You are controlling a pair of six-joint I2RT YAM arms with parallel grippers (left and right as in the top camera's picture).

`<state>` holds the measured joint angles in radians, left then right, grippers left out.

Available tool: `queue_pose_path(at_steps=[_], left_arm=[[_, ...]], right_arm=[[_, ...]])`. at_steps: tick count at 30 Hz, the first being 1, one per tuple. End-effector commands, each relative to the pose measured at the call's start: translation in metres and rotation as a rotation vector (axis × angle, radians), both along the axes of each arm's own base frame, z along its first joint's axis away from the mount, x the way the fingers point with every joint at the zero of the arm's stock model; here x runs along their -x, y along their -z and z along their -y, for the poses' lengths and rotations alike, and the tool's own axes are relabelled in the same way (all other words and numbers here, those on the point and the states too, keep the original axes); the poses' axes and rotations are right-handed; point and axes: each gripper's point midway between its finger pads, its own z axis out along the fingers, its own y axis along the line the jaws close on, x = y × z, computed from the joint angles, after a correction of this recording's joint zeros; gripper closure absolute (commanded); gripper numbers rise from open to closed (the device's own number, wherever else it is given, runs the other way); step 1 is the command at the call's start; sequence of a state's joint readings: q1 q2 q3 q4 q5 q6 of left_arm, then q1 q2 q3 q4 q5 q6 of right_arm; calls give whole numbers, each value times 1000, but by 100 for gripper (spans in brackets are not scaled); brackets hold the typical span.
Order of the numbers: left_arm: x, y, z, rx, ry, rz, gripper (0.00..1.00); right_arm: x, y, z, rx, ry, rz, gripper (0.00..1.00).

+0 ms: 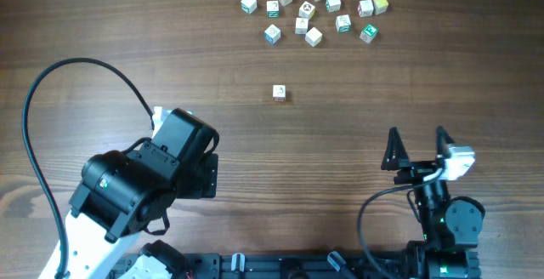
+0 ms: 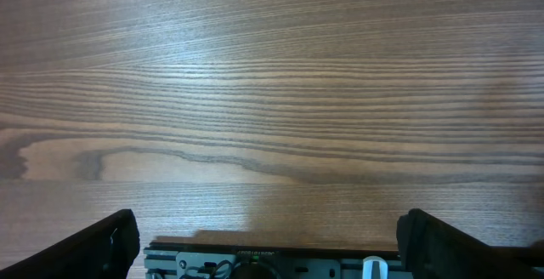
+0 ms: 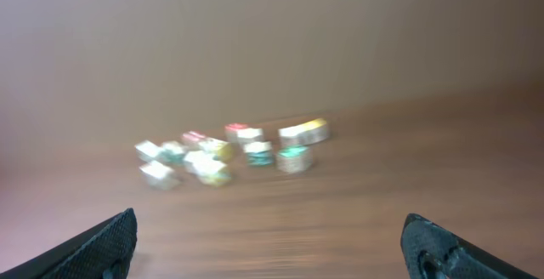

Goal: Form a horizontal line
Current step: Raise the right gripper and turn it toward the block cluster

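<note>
The left gripper (image 2: 269,221) is standing fully released. Its two fingers are showing at the lower corners of the left wrist view, with bare bench (image 2: 272,75) and the black equipment rail lying between them. The right gripper (image 1: 416,134) is likewise standing released and is grasping nothing. It is sitting near the right end of the near edge, with its fingers pointing toward the far edge.

The horizontal line is not yet formed. The letter cubes (image 1: 307,9) are lying as a loose cluster close to the far edge of the bench, slightly right of its middle and well apart from both grippers. Most are sitting separately. A touching pair (image 1: 366,8) is lying side by side at the right end of the cluster. A single cube (image 1: 279,93) is resting alone near the middle of the bench, between the cluster and the near edge, ahead of and to the left of the right gripper. In the right wrist view the cluster is appearing blurred, far ahead of the spread fingers and left of centre.
</note>
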<state>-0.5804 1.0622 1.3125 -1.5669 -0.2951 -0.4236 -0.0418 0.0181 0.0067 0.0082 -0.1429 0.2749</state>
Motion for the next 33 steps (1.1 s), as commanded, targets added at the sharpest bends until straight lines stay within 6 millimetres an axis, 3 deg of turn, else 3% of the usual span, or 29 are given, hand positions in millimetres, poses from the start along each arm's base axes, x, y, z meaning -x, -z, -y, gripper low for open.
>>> queue_pose_path(at_steps=[1,5,7,12,21,24,33], left_arm=[[-2,1,-3,-16,-7,6,0],[-2,1,-3,-16,-7,6,0],[-2,1,-3,-16,-7,6,0],[-2,1,-3,-16,-7,6,0],[-2,1,-3,-16,-7,5,0],[-2,1,-3,-16,-7,6,0],[-2,1,-3,-16,-7,5,0]], right_arm=[[4,-3,-22,-618,-124,-88,0],[2,-2,-13,-921,-72,-121,0],[3,-2,-18,-1009,-100,-146,0],[11,-17,-44,-700,-275,-99,0],[16,-51,-45,-603,-297,-22,0],[14,-53,-46,-605,-296,-39,0],[-6,-68,-54,-501,-320,-142,0]])
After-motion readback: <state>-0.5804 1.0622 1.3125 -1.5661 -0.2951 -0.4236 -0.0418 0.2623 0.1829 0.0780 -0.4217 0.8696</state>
